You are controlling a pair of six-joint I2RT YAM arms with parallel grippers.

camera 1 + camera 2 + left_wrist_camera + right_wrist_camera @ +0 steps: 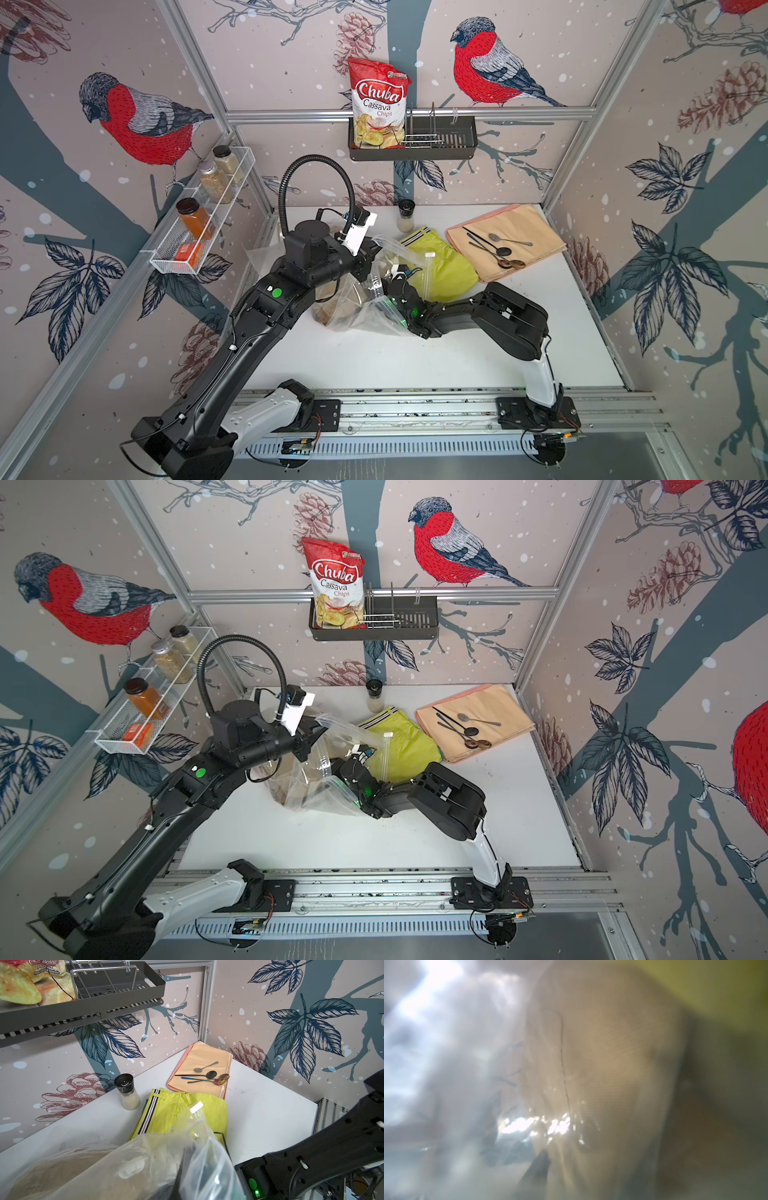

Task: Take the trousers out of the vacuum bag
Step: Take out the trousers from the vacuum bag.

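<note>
The vacuum bag [357,307] [316,789] lies crumpled mid-table, with its mouth lifted. My left gripper [374,257] [313,739] is shut on the bag's upper edge. In the left wrist view the clear plastic [145,1159] drapes over the jaws and hides them, and the white valve disc [133,1169] shows through it. Yellow trousers [444,266] [399,746] [182,1113] lie folded outside the bag, with the zip slider [196,1107] over them. Khaki trousers [332,311] [602,1053] are inside the bag. My right gripper [390,280] [353,758] reaches into the mouth. One dark finger [537,1165] presses the gathered khaki cloth.
A peach cloth [507,241] bearing several spoons lies at the back right. A grinder [406,216] stands by the back wall. A dark wall basket [457,145] holds a chips bag [376,104]. A wire rack [199,216] of spice jars hangs on the left wall.
</note>
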